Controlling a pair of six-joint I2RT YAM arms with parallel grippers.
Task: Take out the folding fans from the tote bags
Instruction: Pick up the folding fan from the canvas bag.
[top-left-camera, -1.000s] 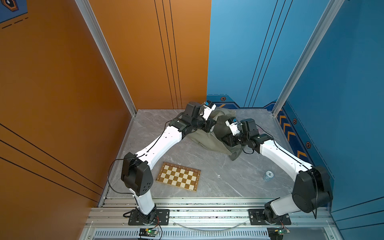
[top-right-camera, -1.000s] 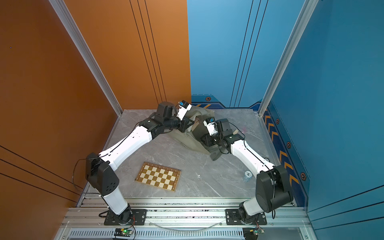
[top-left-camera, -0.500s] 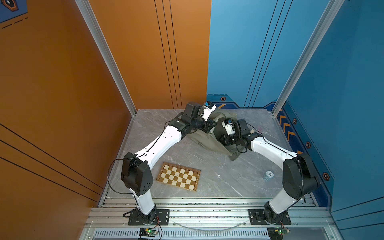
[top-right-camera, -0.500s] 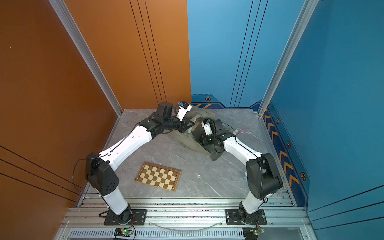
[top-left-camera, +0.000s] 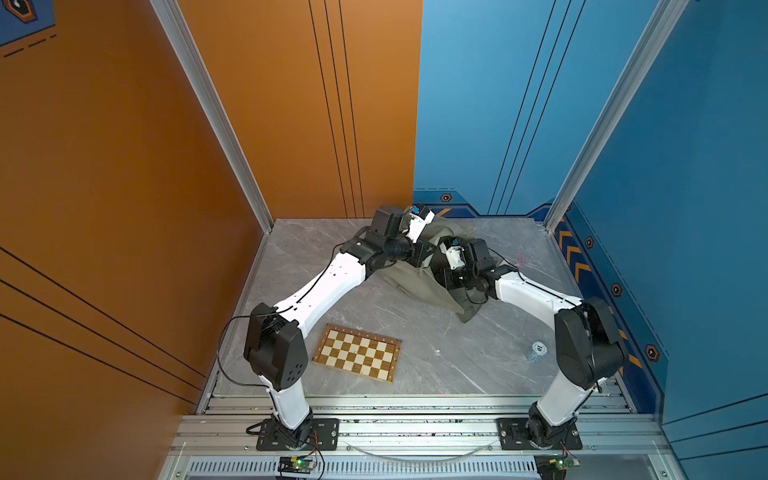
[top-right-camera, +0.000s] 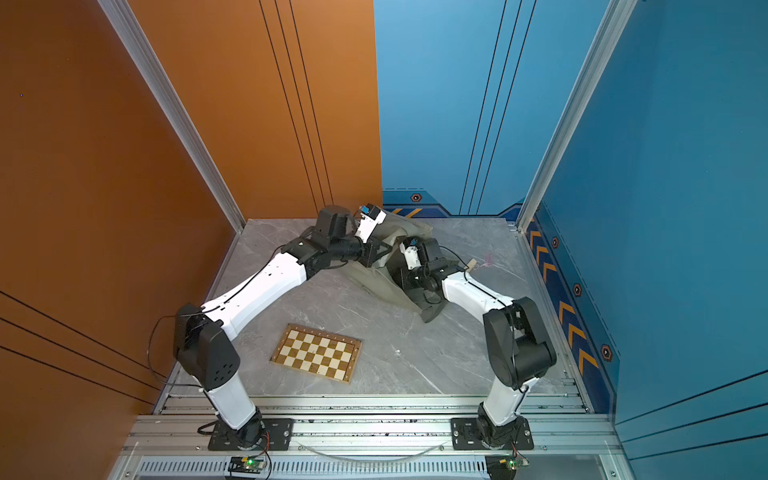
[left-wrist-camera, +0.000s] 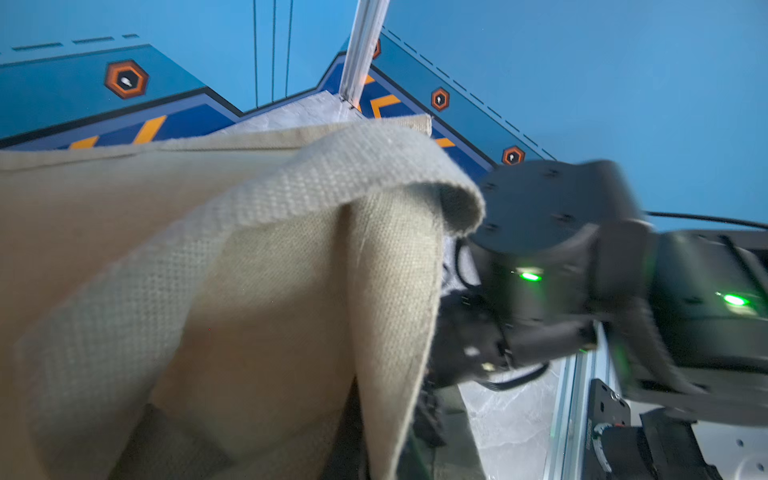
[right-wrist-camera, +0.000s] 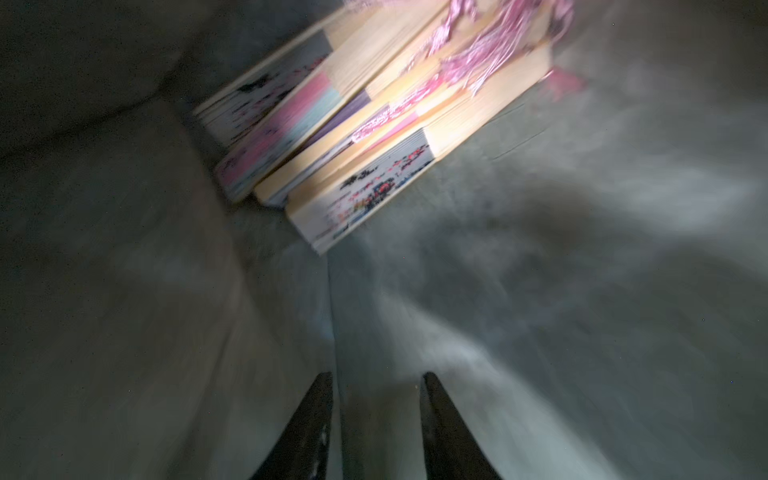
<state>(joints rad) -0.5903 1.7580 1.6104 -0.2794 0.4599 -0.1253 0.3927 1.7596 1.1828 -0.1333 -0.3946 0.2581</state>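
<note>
Right wrist view showed the right gripper (right-wrist-camera: 376, 376) partly spread and empty inside the tote bag (right-wrist-camera: 124, 291), folding fans (right-wrist-camera: 357, 124) piled deeper within. The left gripper (top-right-camera: 380, 253), clamped on its rim, apparently held the mouth open.

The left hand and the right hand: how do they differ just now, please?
The left hand is shut on the tote bag; the right hand is open and empty. The left hand is outside the bag; the right hand is inside, facing the folding fans. Both are at that bag.
</note>
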